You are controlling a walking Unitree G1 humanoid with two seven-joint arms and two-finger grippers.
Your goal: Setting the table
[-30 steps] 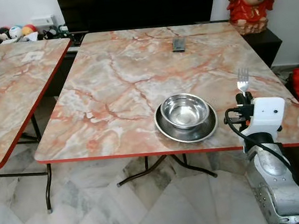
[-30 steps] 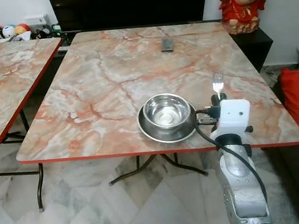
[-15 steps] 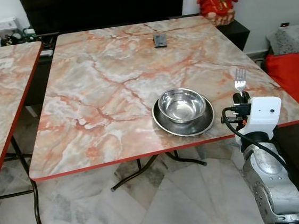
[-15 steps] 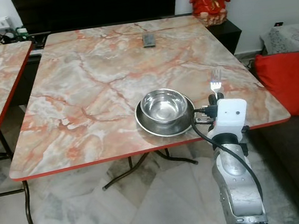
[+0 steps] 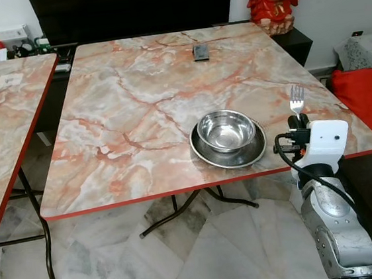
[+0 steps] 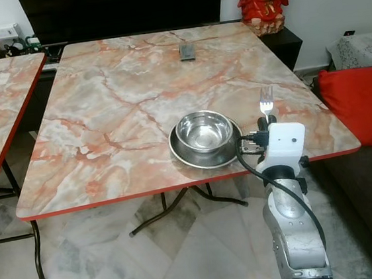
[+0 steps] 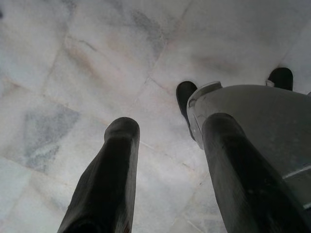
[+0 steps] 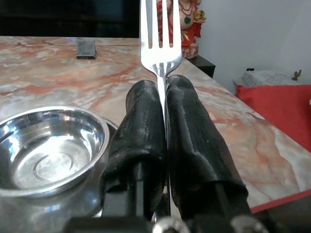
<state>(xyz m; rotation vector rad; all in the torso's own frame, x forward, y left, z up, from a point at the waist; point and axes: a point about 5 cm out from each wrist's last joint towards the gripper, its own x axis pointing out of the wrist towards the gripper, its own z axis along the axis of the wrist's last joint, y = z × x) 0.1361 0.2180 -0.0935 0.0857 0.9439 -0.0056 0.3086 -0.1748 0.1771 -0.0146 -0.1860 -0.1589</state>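
Right gripper [image 8: 163,104] jaws clamped on upright silver metal fork [image 5: 296,96], just right of steel bowl [image 5: 227,130] on steel plate [image 5: 204,153]. Risk: thin handle twisting in pinch, fork clipping plate rim. Left gripper [image 7: 170,145] jaws apart over floor.

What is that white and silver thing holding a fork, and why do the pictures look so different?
It is a robot's arm. Two pictures come from cameras in its head, looking down at a marble table. On it sits a steel bowl in a steel plate, and a small dark object far back. The other two come from wrist cameras. The right gripper has its jaws closed on a fork, prongs up, beside the bowl. The left gripper hangs open over the floor.
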